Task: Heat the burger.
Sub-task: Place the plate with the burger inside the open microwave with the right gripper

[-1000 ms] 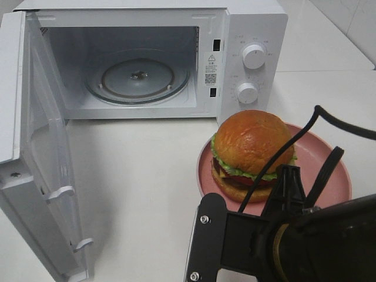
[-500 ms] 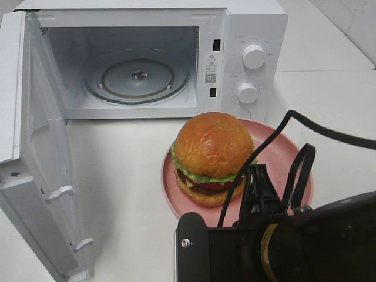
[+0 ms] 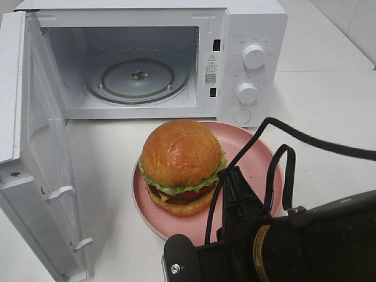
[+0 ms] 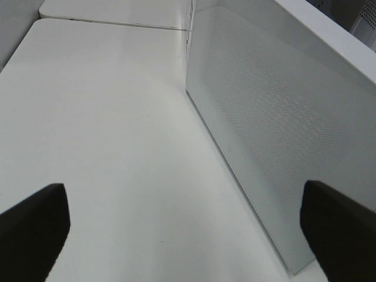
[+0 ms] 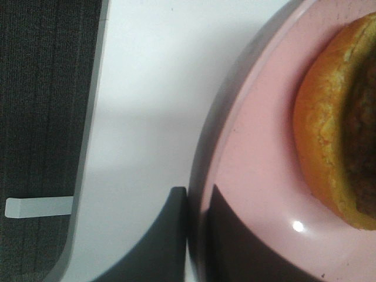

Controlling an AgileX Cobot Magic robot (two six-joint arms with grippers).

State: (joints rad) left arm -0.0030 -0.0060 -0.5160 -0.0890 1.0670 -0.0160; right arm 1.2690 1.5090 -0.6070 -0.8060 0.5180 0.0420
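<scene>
The right tool is clamped on the plate rim, with the burger just ahead of it; carry it level and slow into the microwave beyond, lest it topple; the left tool is spread apart, empty.

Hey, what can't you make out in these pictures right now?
Microwave dials: labels too small, exterior high view.
Pink plate: near rim hidden behind the right arm, exterior high view.
Burger: cut off by the frame edge, right wrist view.
Left gripper: only fingertips show, rest cut off, left wrist view.
</scene>
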